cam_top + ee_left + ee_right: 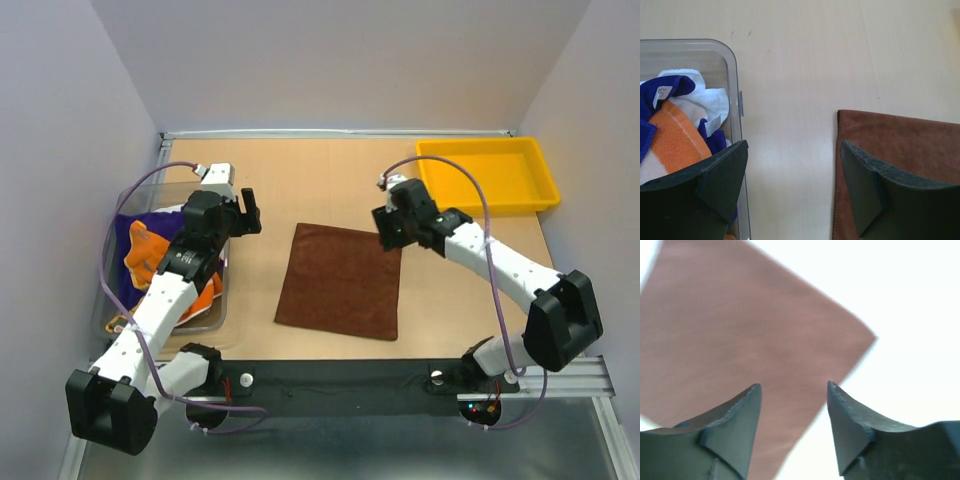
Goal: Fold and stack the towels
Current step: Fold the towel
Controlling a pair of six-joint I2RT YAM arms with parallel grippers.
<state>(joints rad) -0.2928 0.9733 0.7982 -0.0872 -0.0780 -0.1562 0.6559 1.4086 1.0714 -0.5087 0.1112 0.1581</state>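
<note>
Barely begun: the dark brown terry towel (340, 281) lies unfolded mid-table, other crumpled towels (150, 255) wait in the clear plastic bin (215, 318) at the left edge, both the left gripper (792, 192) and the right gripper (794, 427) gaping empty.

You will find no readable text here. The small white tag (663, 92) on the purple towel (660, 95) carries marks too small to read.

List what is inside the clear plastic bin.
The clear plastic bin holds a crumpled heap: a purple towel, an orange towel and white cloth. Whatever lies beneath the heap is covered, and the left arm hides part of it.
</note>
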